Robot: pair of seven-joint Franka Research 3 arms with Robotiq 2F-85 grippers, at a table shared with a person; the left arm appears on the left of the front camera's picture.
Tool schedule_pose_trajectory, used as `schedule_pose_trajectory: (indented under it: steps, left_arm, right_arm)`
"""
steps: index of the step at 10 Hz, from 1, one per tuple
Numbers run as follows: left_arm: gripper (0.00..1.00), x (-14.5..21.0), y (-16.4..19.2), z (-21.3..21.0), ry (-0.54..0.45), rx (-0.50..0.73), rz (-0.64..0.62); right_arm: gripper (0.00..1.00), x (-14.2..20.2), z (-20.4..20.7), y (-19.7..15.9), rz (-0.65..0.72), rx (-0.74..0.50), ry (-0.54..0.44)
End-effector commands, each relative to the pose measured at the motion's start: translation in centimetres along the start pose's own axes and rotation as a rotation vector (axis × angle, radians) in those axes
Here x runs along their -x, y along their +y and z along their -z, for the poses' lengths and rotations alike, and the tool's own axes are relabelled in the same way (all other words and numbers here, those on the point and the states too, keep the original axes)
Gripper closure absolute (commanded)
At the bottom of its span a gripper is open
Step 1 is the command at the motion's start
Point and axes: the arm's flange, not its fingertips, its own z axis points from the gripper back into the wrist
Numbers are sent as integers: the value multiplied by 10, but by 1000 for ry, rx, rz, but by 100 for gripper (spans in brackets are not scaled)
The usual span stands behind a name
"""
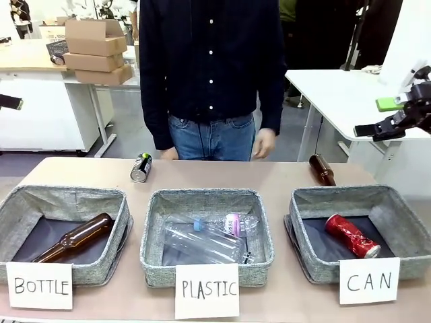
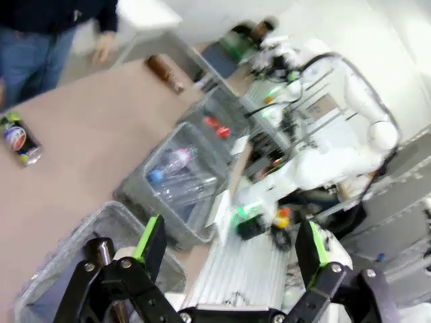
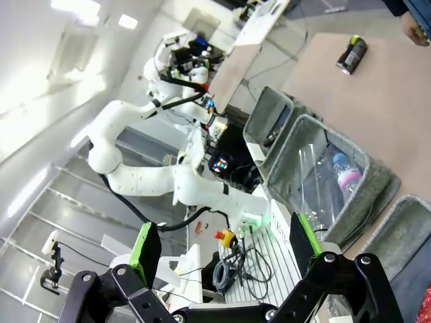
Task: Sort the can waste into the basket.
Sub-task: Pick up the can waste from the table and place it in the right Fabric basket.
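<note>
The red can (image 1: 352,235) lies on its side on the dark floor of the CAN basket (image 1: 404,214), at the robot's right end of the surface (image 1: 222,176), slanting with one silver end toward the sign (image 1: 369,280) on the basket's near wall. The black can (image 1: 141,167) lies on its side on the bare surface near the far edge, beyond the gap between the BOTTLE basket (image 1: 13,208) and the PLASTIC basket (image 1: 202,199), well apart from the CAN basket and just in front of the person (image 1: 212,67). The right hand (image 1: 380,116) hangs high off the right side, above and beyond the CAN basket, its green-padded fingers spread wide with nothing between them. The left hand (image 2: 230,237) is just as wide open and holds nothing; its wrist view looks sideways across the row of baskets, with only the lower left corner showing the BOTTLE basket. One brown bottle (image 1: 74,239) lies in that basket, clear bottles (image 1: 209,239) lie in the PLASTIC basket, and a second brown bottle (image 1: 322,169) lies on the surface just behind the CAN basket's far left corner
</note>
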Motion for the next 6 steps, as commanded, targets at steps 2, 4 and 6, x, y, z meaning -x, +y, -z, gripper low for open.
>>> schedule_pose_trajectory:
  steps: [2, 4, 6]
  left_arm:
    - [0, -108, -6, 96, 351, -518, -127]
    - [0, -146, 27, 176, 491, -761, -164]
    - [0, -161, 61, 240, 528, -1075, -144]
  right_arm:
    - [0, -3, -3, 4, 16, -2, 13]
    - [0, -3, -3, 4, 16, -2, 13]
    - [0, -3, -3, 4, 16, -2, 13]
